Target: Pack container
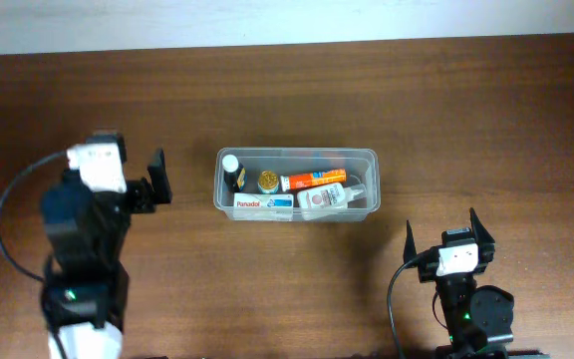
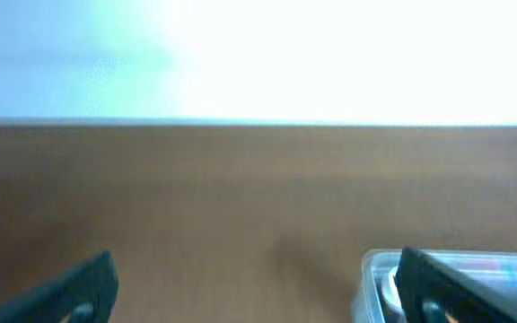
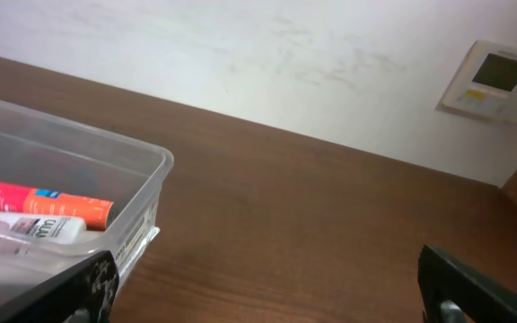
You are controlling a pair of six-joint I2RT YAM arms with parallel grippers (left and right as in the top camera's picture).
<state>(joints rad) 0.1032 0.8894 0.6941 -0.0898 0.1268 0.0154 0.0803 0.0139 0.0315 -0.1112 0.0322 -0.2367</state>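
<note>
The clear plastic container sits at the table's middle. It holds a dark bottle with a white cap, a small jar, an orange tube, a Panadol box and a clear bottle. My left gripper is open and empty, left of the container; its corner shows in the left wrist view. My right gripper is open and empty, to the front right of the container. The right wrist view shows the container's right end with the orange tube.
The table is dark brown wood, with a pale wall behind its far edge. A wall panel with a small display shows in the right wrist view.
</note>
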